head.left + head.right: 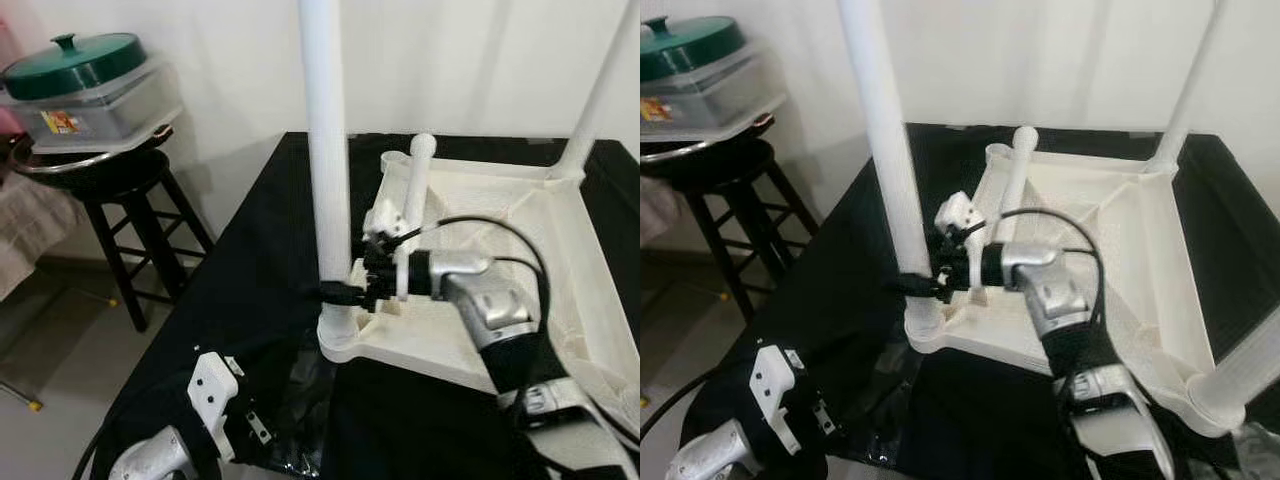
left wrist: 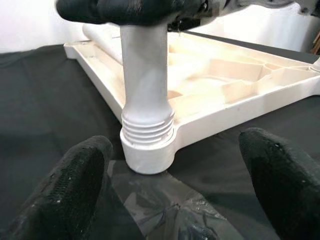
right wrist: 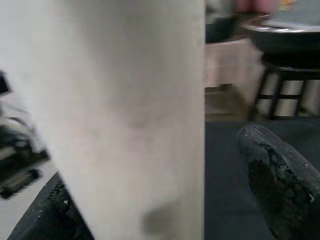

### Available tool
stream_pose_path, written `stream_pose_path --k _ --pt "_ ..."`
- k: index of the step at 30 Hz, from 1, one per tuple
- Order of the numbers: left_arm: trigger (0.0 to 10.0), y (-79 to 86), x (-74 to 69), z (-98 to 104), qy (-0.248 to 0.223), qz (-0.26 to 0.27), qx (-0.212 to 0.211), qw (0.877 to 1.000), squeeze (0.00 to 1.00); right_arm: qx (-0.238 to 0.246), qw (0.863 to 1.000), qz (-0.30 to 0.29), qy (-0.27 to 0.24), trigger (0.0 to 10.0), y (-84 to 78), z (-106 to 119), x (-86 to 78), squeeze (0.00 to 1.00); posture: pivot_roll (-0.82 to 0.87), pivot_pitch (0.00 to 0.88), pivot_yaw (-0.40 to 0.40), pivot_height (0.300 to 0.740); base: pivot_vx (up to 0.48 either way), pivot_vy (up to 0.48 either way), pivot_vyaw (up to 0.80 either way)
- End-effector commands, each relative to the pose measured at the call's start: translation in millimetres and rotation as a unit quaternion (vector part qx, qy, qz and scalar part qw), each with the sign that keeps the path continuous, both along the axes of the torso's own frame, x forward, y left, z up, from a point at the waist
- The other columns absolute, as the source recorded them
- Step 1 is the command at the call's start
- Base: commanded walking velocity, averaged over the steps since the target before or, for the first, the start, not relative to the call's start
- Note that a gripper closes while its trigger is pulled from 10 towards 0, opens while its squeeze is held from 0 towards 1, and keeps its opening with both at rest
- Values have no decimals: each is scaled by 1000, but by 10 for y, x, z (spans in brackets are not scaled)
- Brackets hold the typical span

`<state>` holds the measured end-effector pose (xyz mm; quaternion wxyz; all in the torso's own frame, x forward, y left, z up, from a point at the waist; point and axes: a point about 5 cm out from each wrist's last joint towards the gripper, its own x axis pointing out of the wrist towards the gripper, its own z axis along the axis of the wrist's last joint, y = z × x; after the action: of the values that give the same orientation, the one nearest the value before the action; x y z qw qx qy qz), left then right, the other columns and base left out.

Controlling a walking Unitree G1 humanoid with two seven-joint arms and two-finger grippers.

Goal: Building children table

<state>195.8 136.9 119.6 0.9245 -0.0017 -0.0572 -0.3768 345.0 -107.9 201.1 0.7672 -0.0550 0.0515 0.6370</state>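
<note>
The white plastic tabletop lies upside down on a surface draped in black cloth, its ribbed underside facing up so the corner sockets can take the legs. At the near left corner a smooth round leg stands upright in its socket, the ridged thread at its foot visible just above the collar, which suggests it is not fully screwed down. The right pincer reaches in from the tabletop side and holds its open fingers around this leg low, just above the socket, one black finger on each side, most likely to twist it tight or hold it plumb. A second leg rises from the far right corner, and a third lies loose across the ribs inside the tray-like underside. The left pincer hovers low near the cloth's front edge, released, its textured fingers spread wide and aimed at the socket base, near a crumpled clear plastic wrap. To the left, well apart, a dark wooden stool carries a clear tub with a green lid.
</note>
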Motion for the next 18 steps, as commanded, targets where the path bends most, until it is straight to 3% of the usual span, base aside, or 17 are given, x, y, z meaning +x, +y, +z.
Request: stream_pose_path --k 1,3,4,5,16,18 --pt "10000 33 -7 -42 8 4 2 1000 0 2 1000 20 11 10000 37 -54 -10 0 -9 0 46 740 0 0 0" --pt "10000 48 -20 -61 14 9 -2 1000 0 3 1000 25 19 10000 52 -39 25 0 -1 0 46 740 0 0 0" --pt "10000 64 -33 -88 23 16 -5 1000 0 6 999 23 32 8235 63 -39 69 0 7 0 44 740 0 0 0" --pt "10000 76 -44 -110 30 24 -10 999 0 6 999 10 43 0 64 -59 115 0 10 0 40 740 0 0 0" --pt "10000 68 -1 -109 44 17 -22 999 0 30 998 -1 48 0 -129 -90 133 0 -37 18 72 740 0 0 0" --pt "10000 75 -7 -99 45 10 -26 999 0 6 998 -46 33 0 -213 -140 119 0 -48 27 68 740 0 0 0"
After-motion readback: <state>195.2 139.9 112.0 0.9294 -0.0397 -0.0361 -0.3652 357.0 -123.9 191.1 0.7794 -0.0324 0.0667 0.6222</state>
